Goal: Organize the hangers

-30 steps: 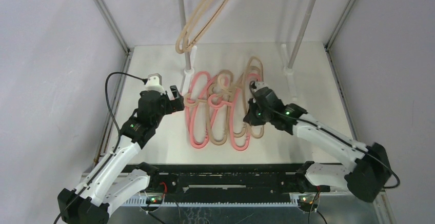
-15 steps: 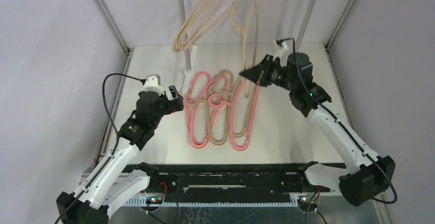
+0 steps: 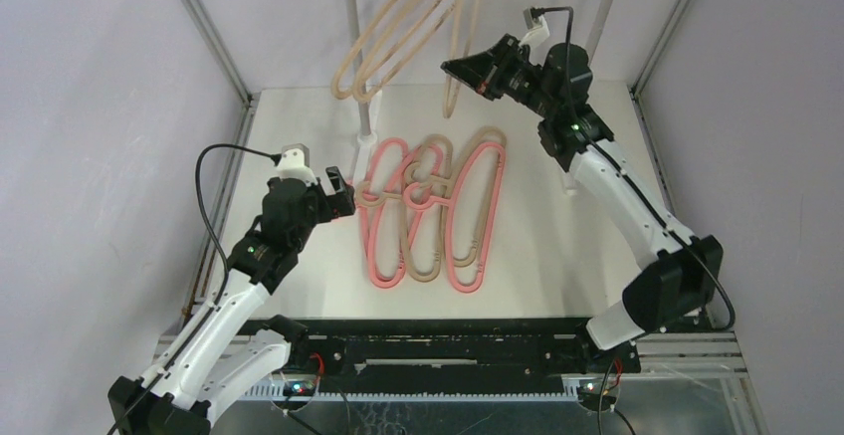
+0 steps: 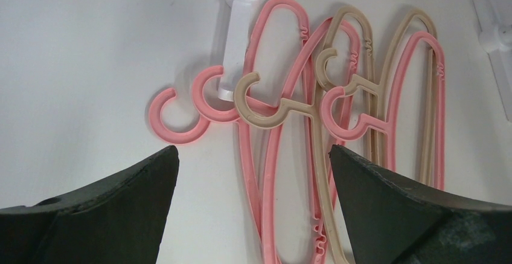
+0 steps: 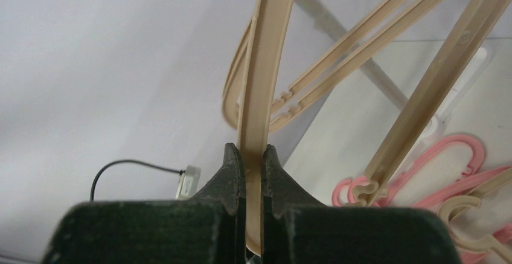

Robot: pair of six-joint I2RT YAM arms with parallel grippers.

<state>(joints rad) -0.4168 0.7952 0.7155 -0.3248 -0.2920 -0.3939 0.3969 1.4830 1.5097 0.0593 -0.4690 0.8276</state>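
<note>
Hangers [image 3: 428, 192] lie mostly in an overlapping pink and beige pile on the table [image 3: 577, 246], between the two arms. Their long axes run near to far and their hooks turn left, toward the left gripper [image 3: 343, 188], which hovers just beside them with its jaws wide apart and nothing between them. A few beige ones [image 3: 398, 27] hang on the rack [image 3: 348, 7] at the far left, slanting down to the left. The step in hand, as I judge it, is hanging one more: the right gripper [image 3: 468, 69] is high up between the rack's poles, pinched tight on the thin edge of a beige hanger [image 5: 264, 64]. That one stands near upright, with its long axis up and down and its lower end just below the fingers [image 5: 232, 173]. Its upper part leaves the top of the frame, so its hook shows only in part and the rail is out of sight. To do this well, carry the hook's mouth over the rail beside the hung ones, and lower it until the rail bears the weight before letting go. The edge grip may let it pivot, so go slowly.
</note>
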